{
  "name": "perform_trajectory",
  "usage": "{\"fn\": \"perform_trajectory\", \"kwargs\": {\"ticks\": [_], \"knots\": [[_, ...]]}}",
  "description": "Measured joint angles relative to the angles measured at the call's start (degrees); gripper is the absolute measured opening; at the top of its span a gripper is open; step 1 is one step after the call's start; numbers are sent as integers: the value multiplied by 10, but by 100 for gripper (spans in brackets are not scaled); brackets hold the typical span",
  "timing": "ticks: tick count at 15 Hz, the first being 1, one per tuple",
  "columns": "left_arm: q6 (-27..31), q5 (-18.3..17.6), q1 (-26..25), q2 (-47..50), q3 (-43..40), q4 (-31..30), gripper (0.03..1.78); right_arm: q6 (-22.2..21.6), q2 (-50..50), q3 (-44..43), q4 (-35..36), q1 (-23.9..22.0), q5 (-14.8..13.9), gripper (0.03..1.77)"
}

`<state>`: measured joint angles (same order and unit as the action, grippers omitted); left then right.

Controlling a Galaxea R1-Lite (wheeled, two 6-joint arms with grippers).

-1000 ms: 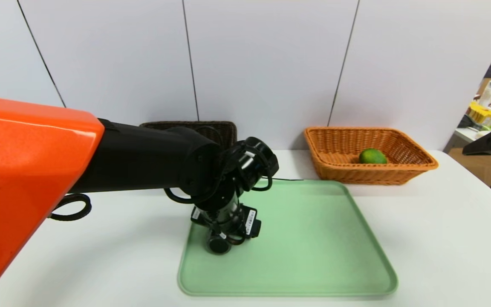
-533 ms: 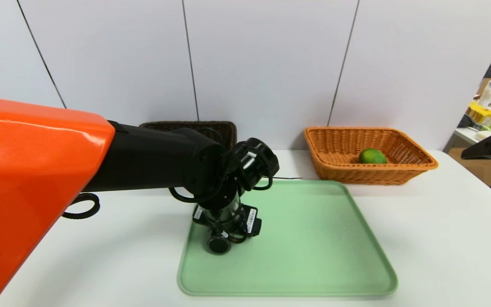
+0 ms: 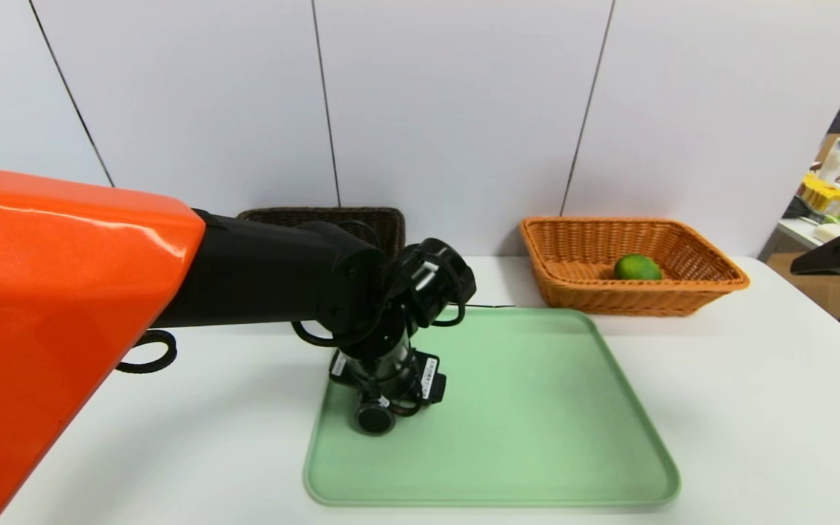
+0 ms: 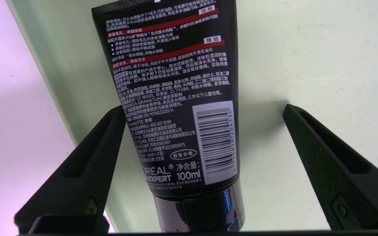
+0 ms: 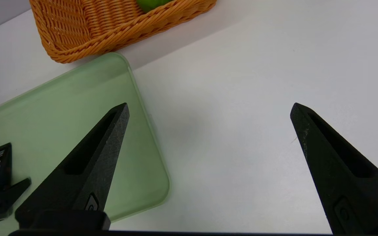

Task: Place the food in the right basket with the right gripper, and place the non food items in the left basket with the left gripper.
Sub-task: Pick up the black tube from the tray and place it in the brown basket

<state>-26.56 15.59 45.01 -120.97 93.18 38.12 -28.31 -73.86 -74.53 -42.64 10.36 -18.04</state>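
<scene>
white table (image 3: pixel 755 408), nothing moved since.

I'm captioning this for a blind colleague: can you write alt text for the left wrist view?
The left hand, fingers spread wide, hovers over a black squeeze tube lying on a pale green tray. The tube lies between the fingers, near one of them; its label shows white text and a barcode.

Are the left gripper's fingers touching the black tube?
Cannot tell. In the left wrist view, one finger overlaps the black tube's edge; the other stands clear.
</scene>
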Motion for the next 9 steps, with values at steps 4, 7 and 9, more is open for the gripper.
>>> {"fn": "perform_trajectory", "kwargs": {"ticks": [4, 7, 9], "knots": [[-7, 0, 0, 0, 0, 0, 129, 0, 2, 5, 0, 0, 0, 169], [-7, 0, 0, 0, 1, 0, 92, 0, 4, 6, 0, 0, 0, 169], [-7, 0, 0, 1, 1, 0, 79, 0, 4, 6, 0, 0, 0, 169]]}}
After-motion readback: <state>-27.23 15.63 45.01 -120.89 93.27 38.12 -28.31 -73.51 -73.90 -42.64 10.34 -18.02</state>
